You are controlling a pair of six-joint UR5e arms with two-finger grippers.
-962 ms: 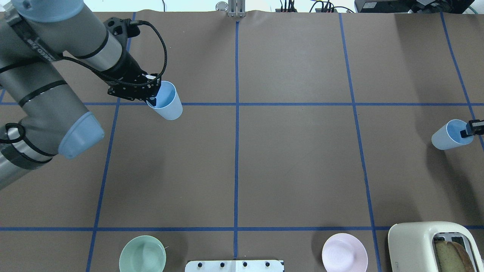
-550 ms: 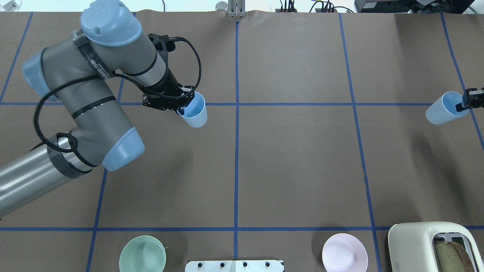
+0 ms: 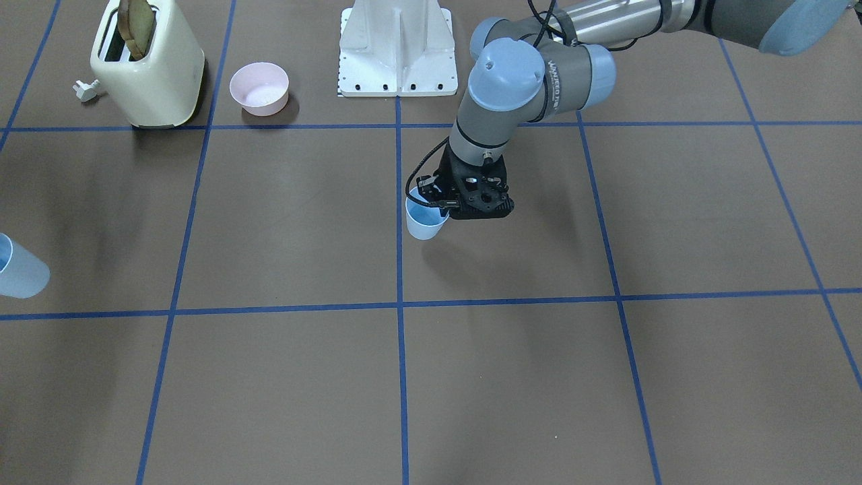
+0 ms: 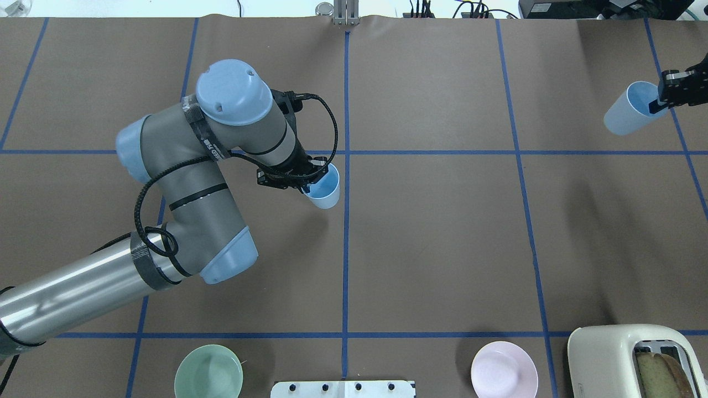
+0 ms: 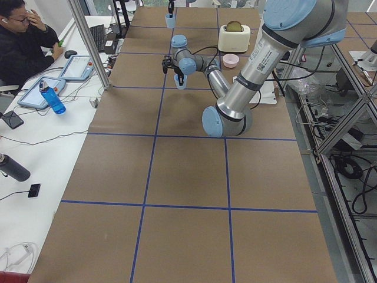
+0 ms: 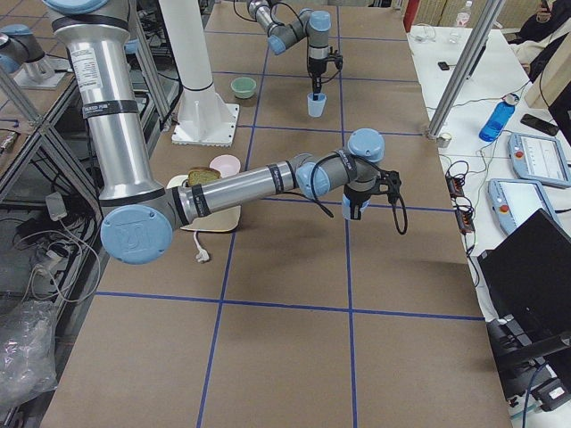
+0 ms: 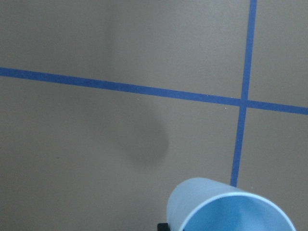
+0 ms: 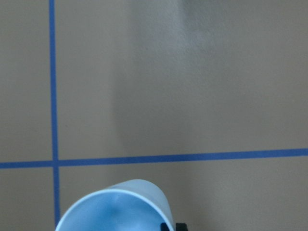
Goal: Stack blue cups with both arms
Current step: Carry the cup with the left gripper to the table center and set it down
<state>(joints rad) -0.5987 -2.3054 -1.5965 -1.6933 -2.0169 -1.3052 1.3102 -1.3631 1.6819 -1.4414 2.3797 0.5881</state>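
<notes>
The brown tabletop [image 4: 442,249] carries a blue tape grid [image 4: 346,260]. The toaster [image 4: 614,354] holds a bread slice [image 4: 661,373]; a mint bowl [image 4: 208,371] and a pink bowl [image 4: 504,369] stand along the same edge. The left hand [image 4: 307,187] clamps the first blue cup [image 4: 326,192] by its rim beside the centre line. The right hand [image 4: 658,104] clamps the second blue cup [image 4: 624,116] at the far right.

Left hand [image 6: 315,94] on blue cup [image 6: 316,107], mint bowl [image 6: 243,86] nearby

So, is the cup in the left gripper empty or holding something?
Empty: the blue cup in the left gripper shows only bare blue interior in overhead and front views.
</notes>
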